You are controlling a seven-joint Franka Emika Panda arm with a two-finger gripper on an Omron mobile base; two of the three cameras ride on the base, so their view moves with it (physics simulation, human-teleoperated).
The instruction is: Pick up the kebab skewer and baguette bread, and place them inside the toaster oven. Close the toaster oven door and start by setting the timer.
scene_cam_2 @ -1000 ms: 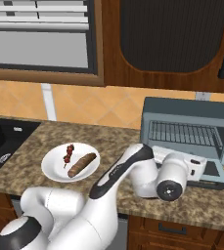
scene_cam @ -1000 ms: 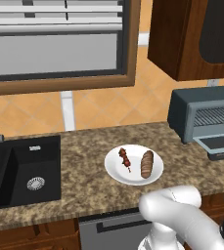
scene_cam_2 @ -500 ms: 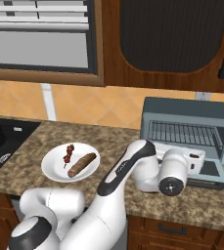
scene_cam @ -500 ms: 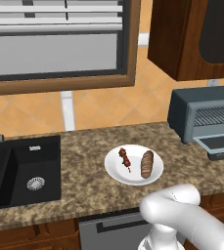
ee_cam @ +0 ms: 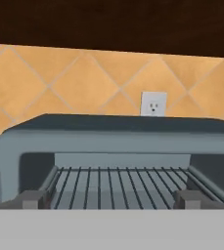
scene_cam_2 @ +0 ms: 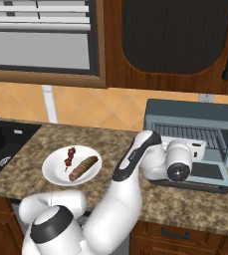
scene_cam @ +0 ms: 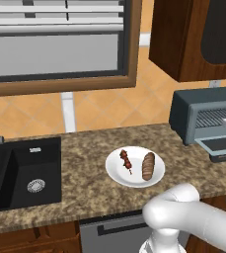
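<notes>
**Ana:** Looking at the oven first: the toaster oven stands at the right end of the tabletop, and the toaster oven door is dropped flat in front of it, so the wire rack is exposed.

**Ben:** And the tool?

**Ana:** The tool hangs just over the lowered door, facing the rack, jaws spread wide and holding nothing. In the hand view both fingertips sit far apart with only the rack between them.

**Ben:** So the food is untouched?

**Ana:** Yes. The kebab skewer and the baguette bread lie side by side on the white plate, well apart from the oven, close to each other but seemingly not touching.

**Ben:** How would you go about the pick?

**Ana:** I'd judge the next step is still at the oven, before swinging back to the plate. Take the skewer first, coming straight down with the jaws across the thin stick, pinching on a meat chunk so it can't roll. Stay clear of the loaf beside it, or the fingers may nudge it off the plate. Lift high enough to pass over the door's edge before sliding onto the rack.
</notes>
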